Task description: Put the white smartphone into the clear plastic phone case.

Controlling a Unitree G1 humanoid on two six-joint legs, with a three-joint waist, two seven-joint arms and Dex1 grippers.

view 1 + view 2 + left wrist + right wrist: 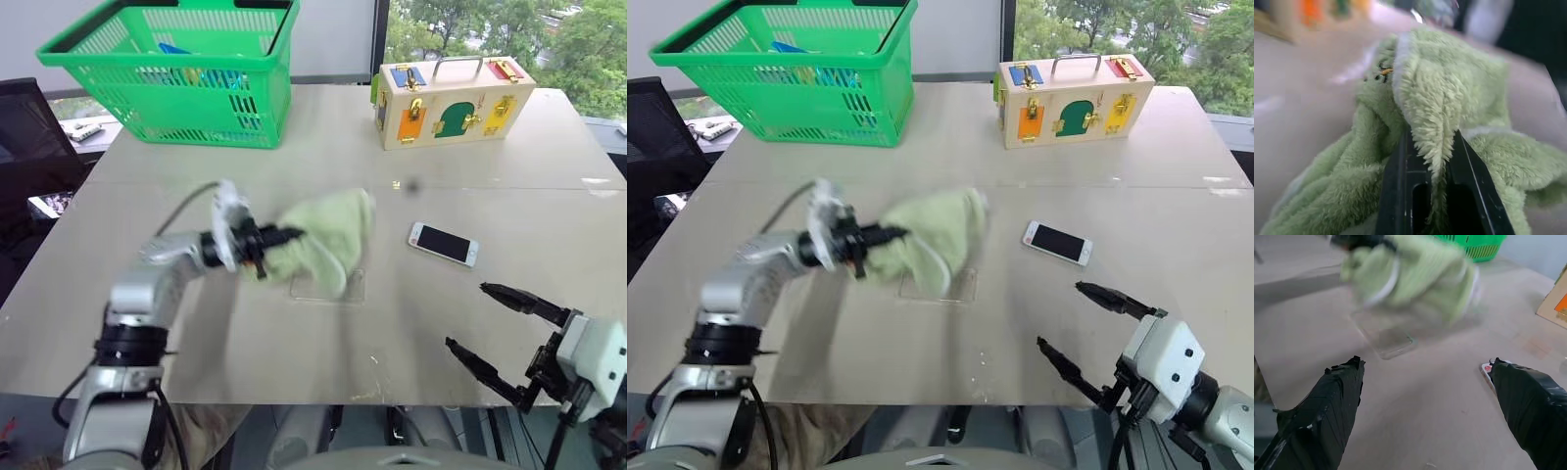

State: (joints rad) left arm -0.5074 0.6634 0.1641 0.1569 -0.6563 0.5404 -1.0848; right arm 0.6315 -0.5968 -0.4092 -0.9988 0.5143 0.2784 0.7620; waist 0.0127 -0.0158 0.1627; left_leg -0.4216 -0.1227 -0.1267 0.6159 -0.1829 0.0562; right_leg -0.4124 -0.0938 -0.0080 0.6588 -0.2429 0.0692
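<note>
The white smartphone (443, 243) lies flat, screen up, right of the table's middle. The clear plastic phone case (333, 288) rests on the table to its left, and a pale green cloth (328, 233) hanging just above covers part of it. My left gripper (286, 237) is shut on that cloth, holding it up off the table. The left wrist view shows a fold of the cloth (1449, 98) pinched between the black fingers (1396, 191). My right gripper (467, 315) hovers open near the table's front right edge, below the phone. In its wrist view the case (1383, 339) lies ahead under the cloth (1415, 274).
A green plastic basket (176, 69) with items inside stands at the back left. A wooden lock box (456, 98) sits at the back right. A black chair (24, 147) is off the table's left side. The table's front edge (294, 399) runs near my arms.
</note>
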